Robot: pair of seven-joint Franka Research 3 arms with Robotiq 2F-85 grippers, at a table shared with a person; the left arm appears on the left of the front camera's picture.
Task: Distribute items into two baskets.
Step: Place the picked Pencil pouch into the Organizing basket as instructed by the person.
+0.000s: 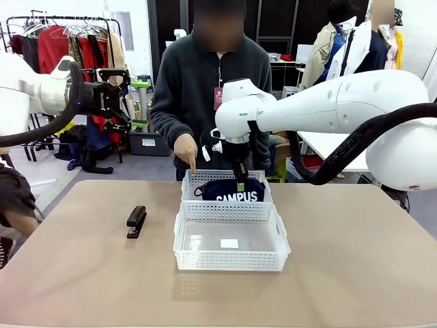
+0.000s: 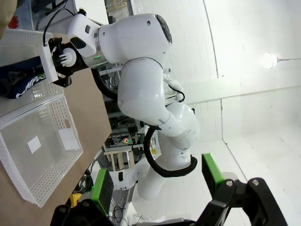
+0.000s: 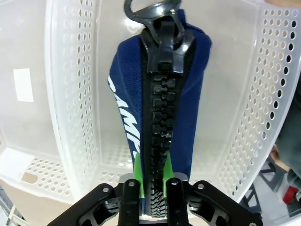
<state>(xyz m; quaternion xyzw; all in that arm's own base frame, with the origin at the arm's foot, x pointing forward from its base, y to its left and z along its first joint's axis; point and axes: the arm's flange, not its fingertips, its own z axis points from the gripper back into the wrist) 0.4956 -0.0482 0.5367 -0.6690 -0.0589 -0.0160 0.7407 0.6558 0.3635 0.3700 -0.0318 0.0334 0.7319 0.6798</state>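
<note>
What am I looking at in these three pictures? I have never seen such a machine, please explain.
Two white robot arms share a table with a person. One picture looks across the table; the other two come from cameras on the wrists. The right end effector grips a navy pouch by its zipper edge, inside the far basket, where the person's hand points. The near basket holds nothing. A black stapler lies on the table. The left end effector is raised, open.

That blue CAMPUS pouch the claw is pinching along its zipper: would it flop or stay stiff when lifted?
Probably floppy: the pouch looks like soft fabric, and it slumps in the far basket. It likely grips well, since the right claw pinches its ridged zipper. Seems light, though its contents are hidden.
</note>
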